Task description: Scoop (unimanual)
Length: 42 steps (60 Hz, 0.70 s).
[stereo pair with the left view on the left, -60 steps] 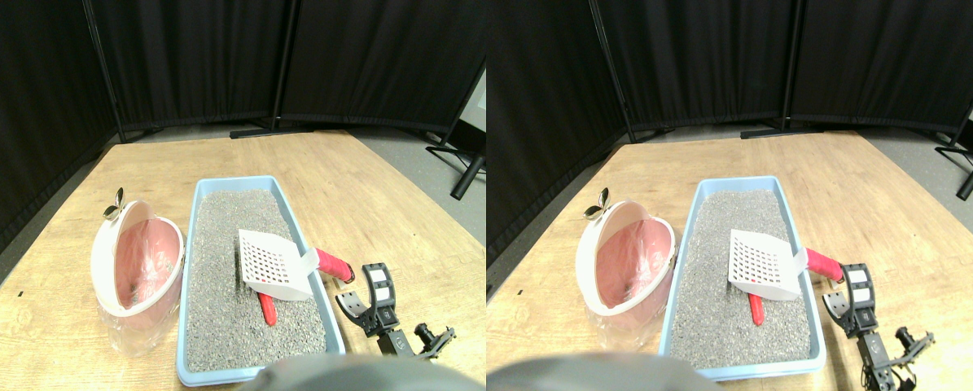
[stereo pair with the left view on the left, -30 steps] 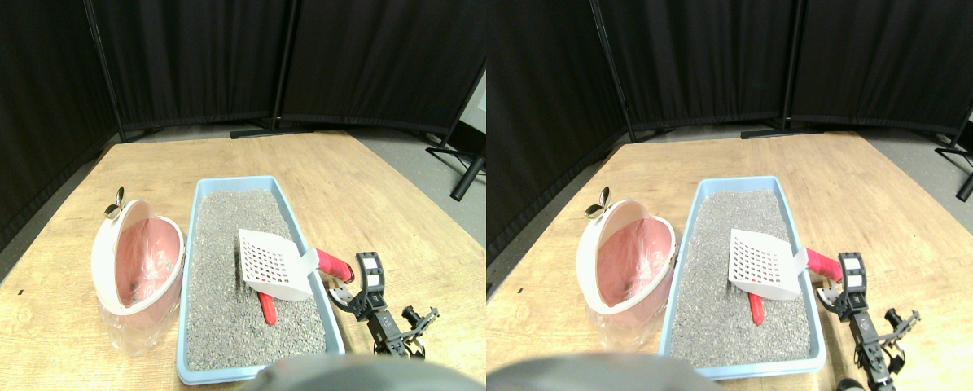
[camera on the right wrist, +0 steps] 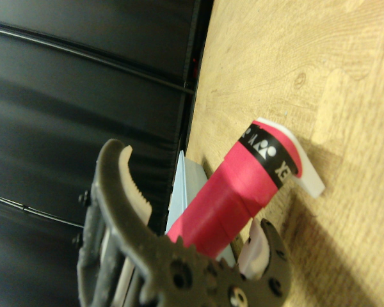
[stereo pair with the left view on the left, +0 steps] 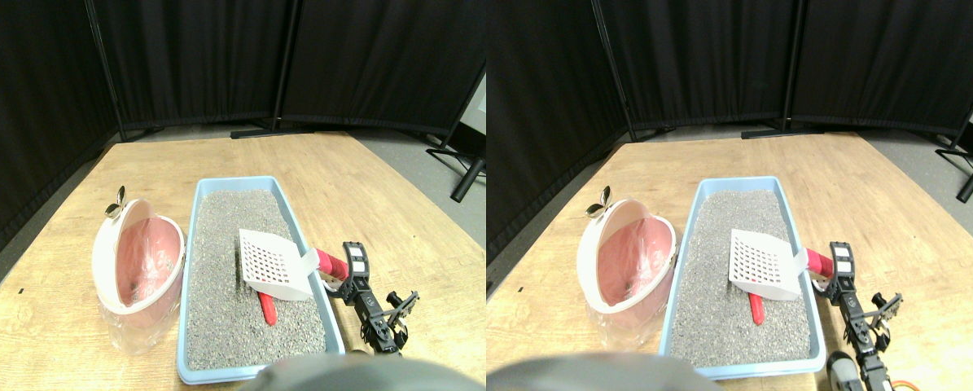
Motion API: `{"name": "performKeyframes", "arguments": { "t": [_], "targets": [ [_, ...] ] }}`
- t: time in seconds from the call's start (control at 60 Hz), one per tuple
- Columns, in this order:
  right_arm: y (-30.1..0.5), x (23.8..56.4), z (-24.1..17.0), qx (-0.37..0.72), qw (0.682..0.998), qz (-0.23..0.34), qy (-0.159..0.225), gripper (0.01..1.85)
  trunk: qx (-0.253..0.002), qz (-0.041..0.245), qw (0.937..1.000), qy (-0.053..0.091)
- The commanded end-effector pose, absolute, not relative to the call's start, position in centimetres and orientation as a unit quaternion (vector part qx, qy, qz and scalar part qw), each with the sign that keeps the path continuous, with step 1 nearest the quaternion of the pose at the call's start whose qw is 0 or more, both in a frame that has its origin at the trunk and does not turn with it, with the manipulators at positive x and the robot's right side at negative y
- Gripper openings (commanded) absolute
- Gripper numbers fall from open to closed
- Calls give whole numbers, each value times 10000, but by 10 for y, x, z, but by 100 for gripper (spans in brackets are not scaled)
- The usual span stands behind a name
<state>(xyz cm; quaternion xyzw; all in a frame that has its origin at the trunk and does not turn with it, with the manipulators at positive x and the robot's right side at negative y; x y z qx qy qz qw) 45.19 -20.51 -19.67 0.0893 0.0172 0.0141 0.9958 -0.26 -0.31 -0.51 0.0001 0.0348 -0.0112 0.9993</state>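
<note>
One scoop (stereo pair with the left view on the left: 273,265) to watch: white and slotted, its head lies on the grey litter inside the blue tray (stereo pair with the left view on the left: 195,218), and its red wrapped handle (stereo pair with the left view on the left: 333,264) sticks out over the tray's right rim above the bench (stereo pair with the left view on the left: 63,244). Below the scoop head a small red piece (stereo pair with the left view on the left: 268,309) lies on the litter, likely the thing to be lifted out. A pink bin (stereo pair with the left view on the left: 138,265) lined with clear plastic stands just left of the tray, touching or nearly so. Risk now: the handle only leans on the rim, so a nudge from the side could roll it or tip the scoop head off the litter, and a bite taken near the handle's end could let it swivel. The tool (stereo pair with the left view on the left: 344,274) sits right at the handle, jaws spread wide; the wrist view shows the red handle passing between them, one toothed jaw clear of it on one side, nothing clamped yet.
</note>
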Motion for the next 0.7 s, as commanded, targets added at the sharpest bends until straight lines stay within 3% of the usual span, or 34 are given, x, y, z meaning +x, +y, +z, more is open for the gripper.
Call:
{"name": "performKeyframes", "arguments": {
  "t": [0.017, 0.7],
  "targets": [
    [-206, 457, -195, 951, 9954, 113, 86, 95, -53, -73, 9990, 437],
    [-198, 476, -198, 1052, 9924, 48, 636, 100, -99, -5, 9988, 474]
  ]
}}
